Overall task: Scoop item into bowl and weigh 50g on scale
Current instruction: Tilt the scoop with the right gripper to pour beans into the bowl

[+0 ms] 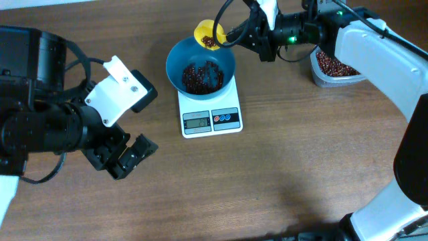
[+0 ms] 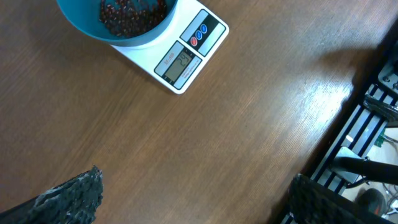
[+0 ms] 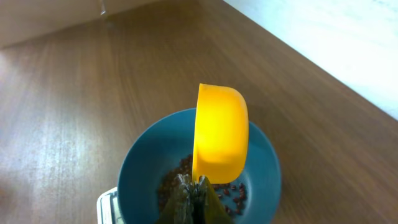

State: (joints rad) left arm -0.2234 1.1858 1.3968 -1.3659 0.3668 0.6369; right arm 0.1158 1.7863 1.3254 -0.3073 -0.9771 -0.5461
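The teal-blue bowl stands on the white scale and holds a heap of dark red-brown beans. My right gripper is shut on the handle of a yellow scoop, tilted on its side over the bowl's far rim with some beans in it. In the right wrist view the scoop hangs above the bowl, and the gripper pinches its handle. My left gripper is open and empty, left of the scale; its fingers frame bare table. The scale and bowl show there too.
A clear plastic tub of more beans stands at the back right, under my right arm. The left arm's bulky body fills the table's left side. A dark metal rack lies past the table edge in the left wrist view.
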